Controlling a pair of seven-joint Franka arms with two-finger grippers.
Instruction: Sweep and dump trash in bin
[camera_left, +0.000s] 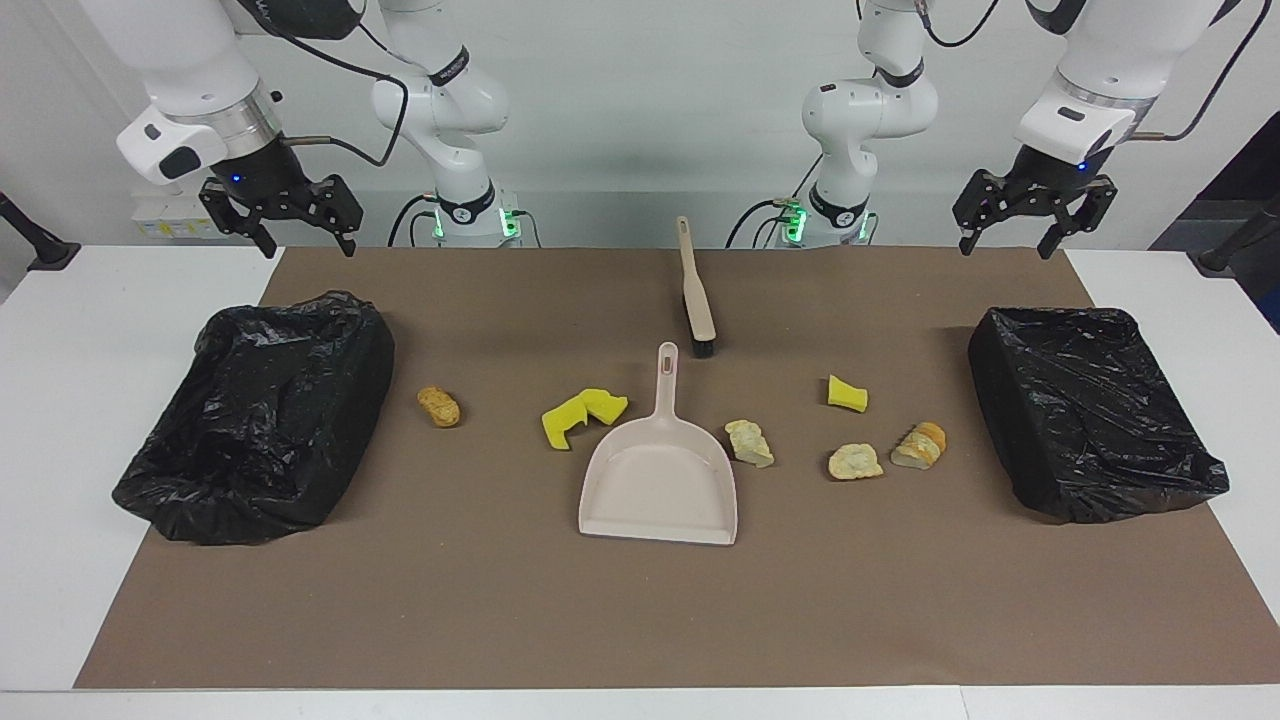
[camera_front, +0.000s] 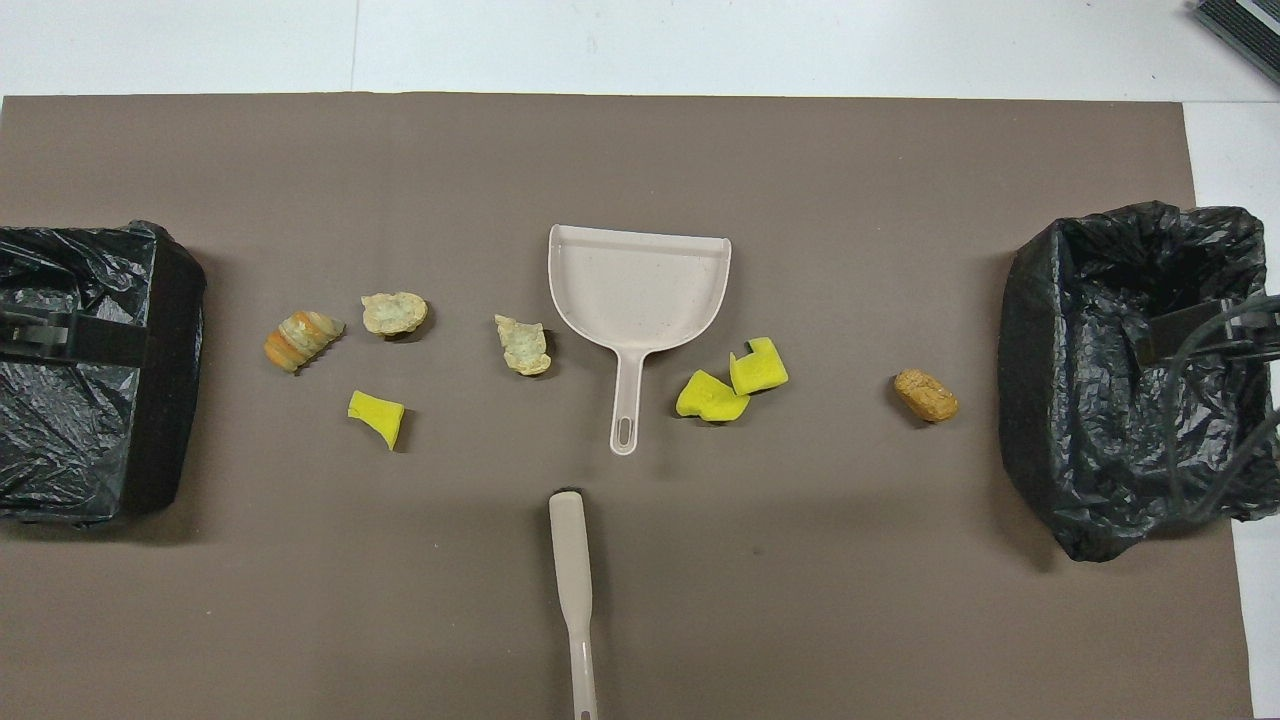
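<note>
Seven scraps of trash (camera_left: 748, 443) lie loose on the mat around the dustpan (camera_left: 660, 480), none swept or binned, with the brush (camera_left: 697, 300) untouched. My left gripper (camera_left: 1026, 228) and right gripper (camera_left: 283, 225) hang open and empty, each above a black-lined bin (camera_left: 1090, 410), well apart from the scraps.

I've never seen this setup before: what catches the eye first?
The beige dustpan lies mid-mat, with the brush nearer the robots. Bright yellow sponge pieces and bread-like chunks are scattered on both sides of it. A black-lined bin sits at each end of the mat, and the left gripper and right gripper hang open, holding nothing.
</note>
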